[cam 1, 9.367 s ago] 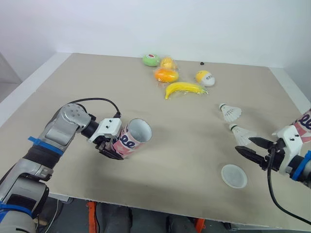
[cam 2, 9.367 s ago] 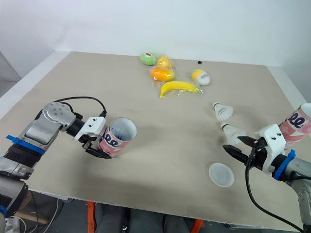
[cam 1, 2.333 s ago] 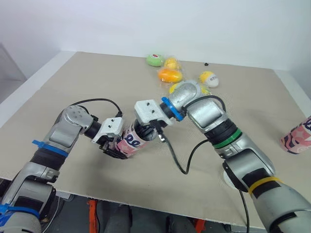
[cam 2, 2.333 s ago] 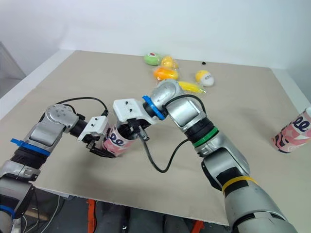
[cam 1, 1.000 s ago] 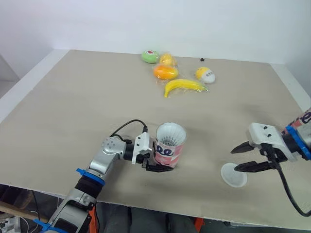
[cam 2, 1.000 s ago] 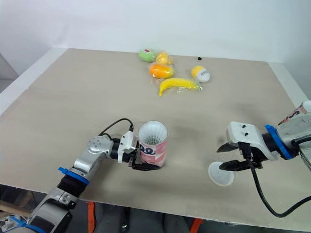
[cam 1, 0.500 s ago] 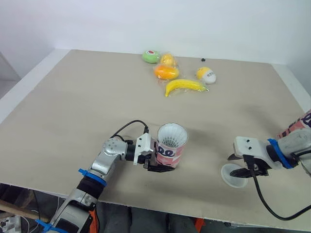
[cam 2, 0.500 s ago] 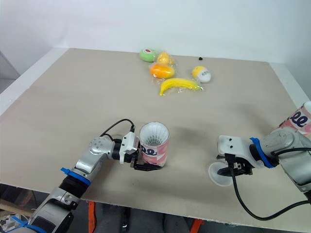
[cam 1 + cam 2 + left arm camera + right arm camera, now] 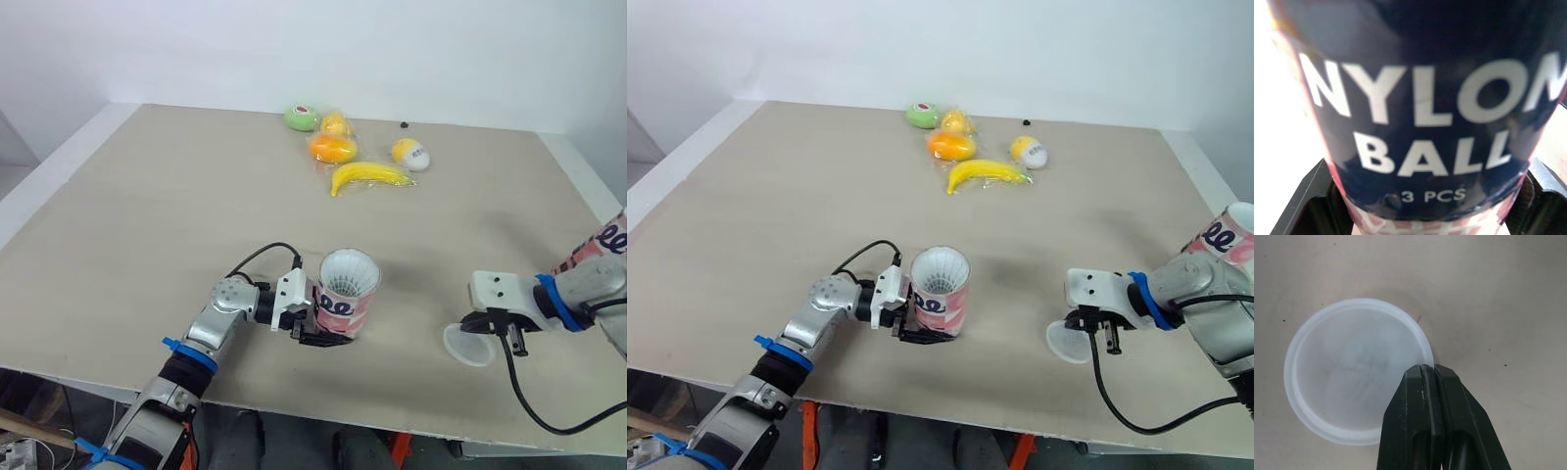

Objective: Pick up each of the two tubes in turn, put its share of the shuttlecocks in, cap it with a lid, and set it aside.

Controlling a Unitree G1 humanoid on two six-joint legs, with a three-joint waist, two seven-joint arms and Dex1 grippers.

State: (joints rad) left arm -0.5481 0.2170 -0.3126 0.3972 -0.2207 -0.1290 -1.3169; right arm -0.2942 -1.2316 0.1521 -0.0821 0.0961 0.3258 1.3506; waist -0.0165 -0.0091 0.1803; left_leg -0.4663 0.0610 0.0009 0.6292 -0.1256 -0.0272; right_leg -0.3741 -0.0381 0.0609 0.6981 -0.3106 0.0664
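Observation:
A pink and white tube stands upright near the table's front middle, and my left gripper is shut on its lower part. Its dark label reads NYLON BALL in the left wrist view. A white shuttlecock skirt shows in the tube's open mouth. To the right, my right gripper is shut on the rim of a translucent white lid. The lid hangs tilted just above the table. A second pink tube stands at the far right edge.
At the back of the table lie a green ball, an orange fruit, a banana and a yellow and white egg shape. The table's front edge runs close below both grippers.
My right gripper has shut on the lid's rim and tipped the lid up off the table. The left gripper and its tube have moved toward the table's front middle.

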